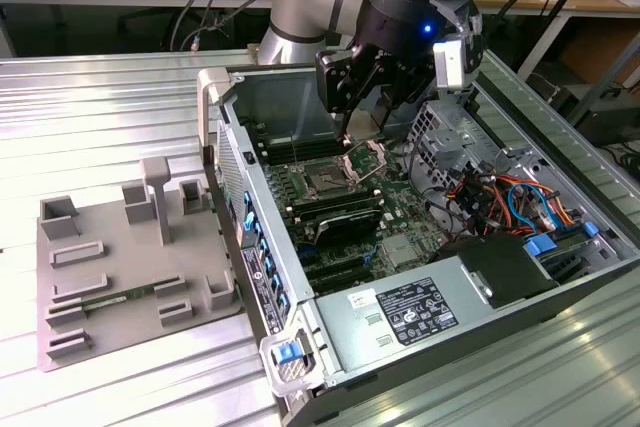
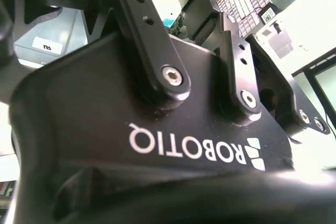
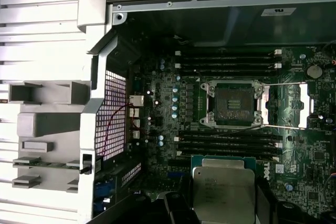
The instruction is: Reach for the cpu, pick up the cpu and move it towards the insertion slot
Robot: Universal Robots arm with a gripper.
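In the first wrist view the cpu (image 3: 223, 187), a flat square chip with a pale silver top and green rim, sits between my gripper's (image 3: 223, 205) dark fingers (image 3: 176, 208). The gripper is shut on it. Beyond it lies the insertion slot (image 3: 231, 103), a dark square socket in a silver frame, with its hinged plate (image 3: 291, 106) swung open to one side. In the exterior view my gripper (image 1: 372, 112) hangs inside the open computer case, just above and behind the insertion slot (image 1: 325, 182). The gripper's black housing (image 2: 157, 145) looms close in the second wrist view.
Long black memory slots (image 3: 226, 61) flank the socket. The case wall (image 1: 235, 177) rises on the exterior view's left, with a grey fixture tray (image 1: 120, 267) beyond it on the ribbed metal table. A power supply (image 1: 410, 312) and coloured cables (image 1: 500, 197) lie on the right.
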